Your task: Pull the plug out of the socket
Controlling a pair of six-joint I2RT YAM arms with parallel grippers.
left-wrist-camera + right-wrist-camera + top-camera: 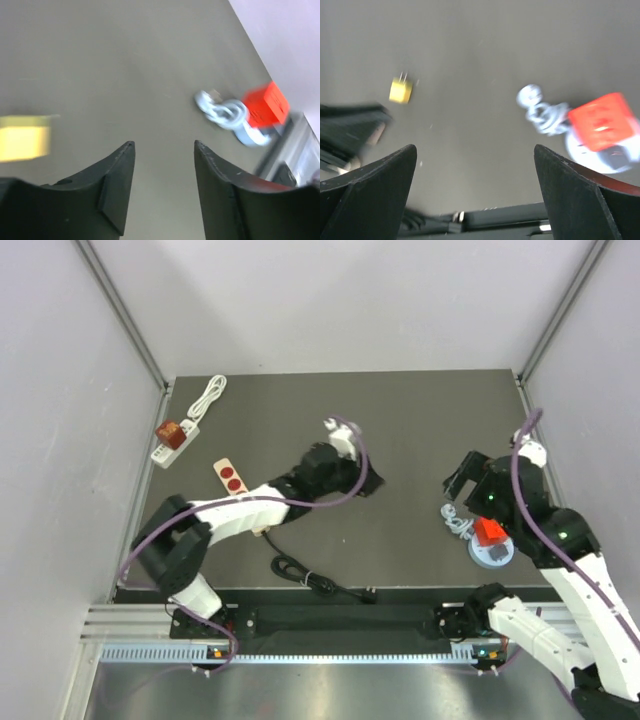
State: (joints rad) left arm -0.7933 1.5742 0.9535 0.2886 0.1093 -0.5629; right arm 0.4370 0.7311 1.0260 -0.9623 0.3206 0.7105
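A small yellow plug lies loose on the dark table, its prongs bare; the left wrist view shows it as a blurred yellow block to the left of my fingers. My left gripper hovers mid-table, jaws apart, nothing between them. A red plug sits in a round white socket base at the right, with a coiled white cord beside it. My right gripper is wide open just left of that socket, holding nothing.
A cream power strip with red buttons lies left of centre. A white strip with a brown-red plug and a white cable sit at the far left. A black cord trails along the near edge.
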